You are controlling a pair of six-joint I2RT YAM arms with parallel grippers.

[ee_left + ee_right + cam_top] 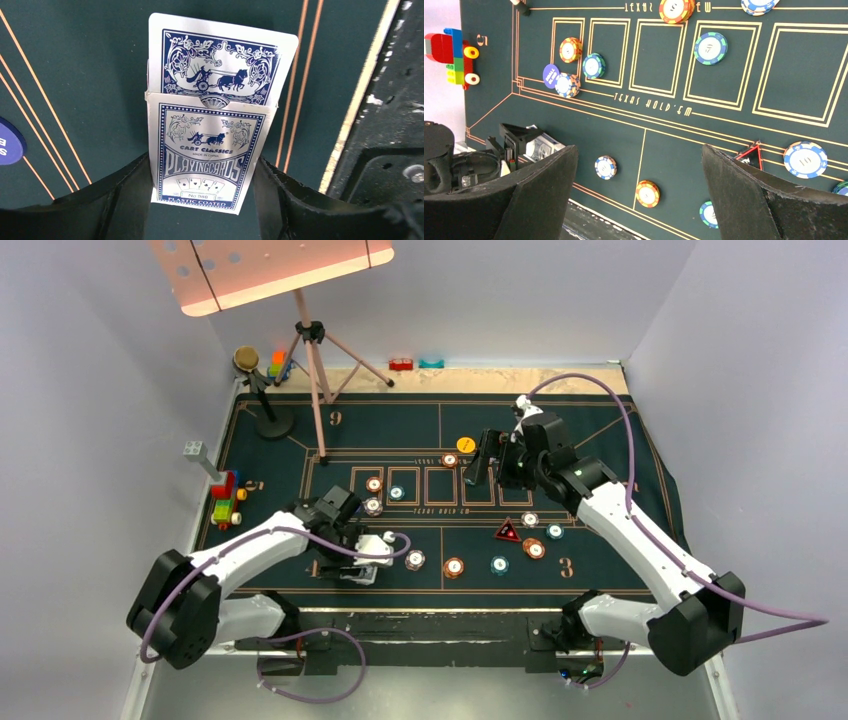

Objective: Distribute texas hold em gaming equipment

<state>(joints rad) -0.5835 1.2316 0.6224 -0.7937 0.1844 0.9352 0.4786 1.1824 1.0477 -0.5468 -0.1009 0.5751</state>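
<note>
My left gripper [362,560] is shut on a blue-and-white playing card box [206,155], held low over the mat's near left. One patterned-back card [222,62] sticks out of the box's top. My right gripper [484,468] is open and empty, raised over the mat's far middle; its wide-apart fingers [539,190] frame a white chip [605,167], an orange chip [647,193] and a teal chip [709,214]. More chips lie around the printed rectangles [373,484] and near the red triangular marker [508,532]. A yellow disc [465,444] and a blue disc [551,75] lie on the mat.
The dark green printed mat [400,420] covers the table. Stacked toy blocks [226,500] stand at its left edge. A tripod stand [315,390] and a round-based stand [268,410] occupy the far left. A black base plate [390,125] runs along the near edge.
</note>
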